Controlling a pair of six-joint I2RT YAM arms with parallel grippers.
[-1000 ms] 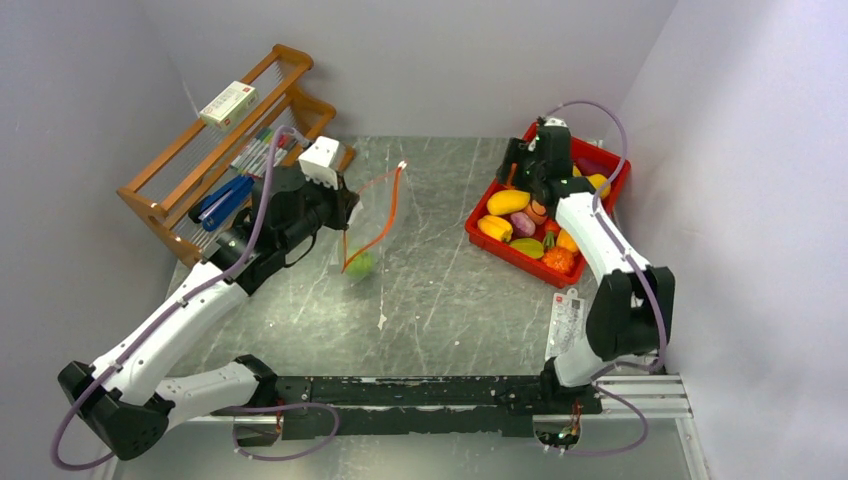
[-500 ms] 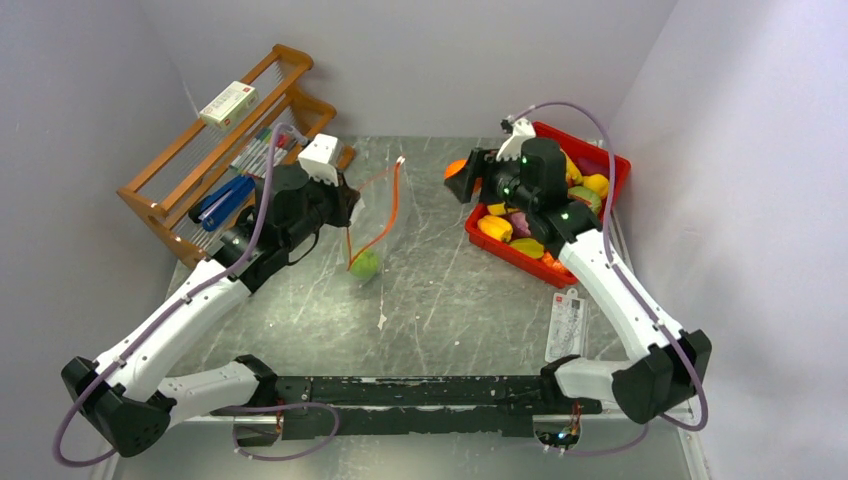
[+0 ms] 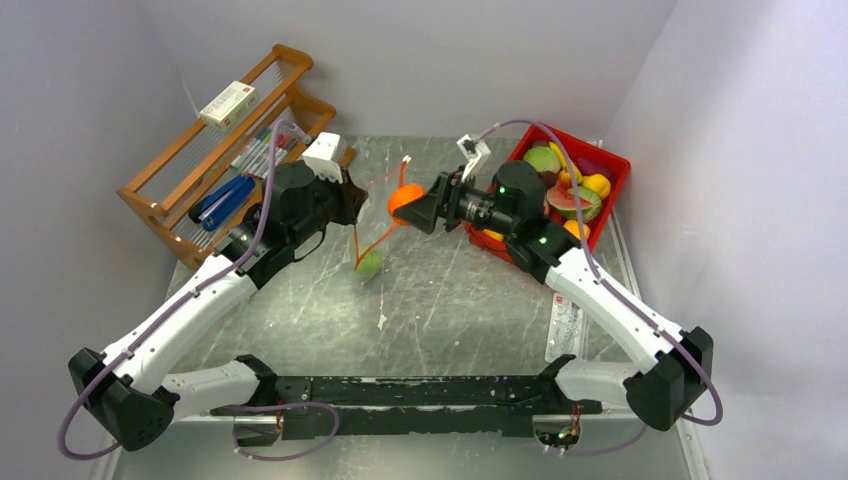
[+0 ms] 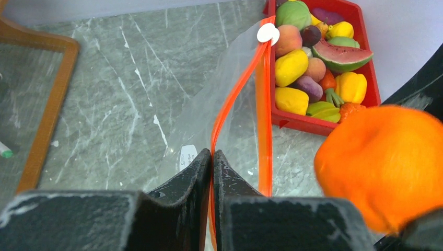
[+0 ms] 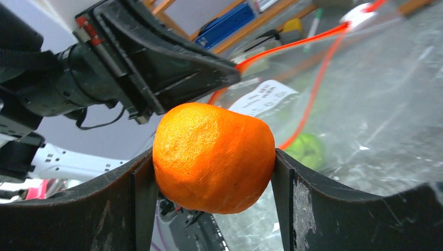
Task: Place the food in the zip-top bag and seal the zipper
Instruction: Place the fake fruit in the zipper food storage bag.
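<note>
Left gripper [image 4: 211, 154] is pinched closed on the mouth edge of the clear crinkly plastic zip-top bag [image 4: 209, 110], and we see the thin orange-red zipper strip [image 4: 264, 104] running between its fingers. The zip-top bag hangs from that grip over the grey marbled table [image 3: 450, 300]. Its mouth gapes open and the white slider tab [image 4: 268, 34] sits at the far end. One small green toy fruit [image 3: 367, 264] sits low inside the bag.

Right gripper [image 5: 213, 157] clamps the round glossy orange toy fruit [image 3: 404, 200] between both fingers. It is held in the air just beside the bag's open mouth; in the left wrist view we see it outside the zipper strip.

The rest of the toy food is piled in the red plastic tray [image 3: 618, 183] at far right: yellow, green, purple and peach pieces plus a watermelon slice. The wooden rack [image 3: 160, 190] stands far left.
</note>
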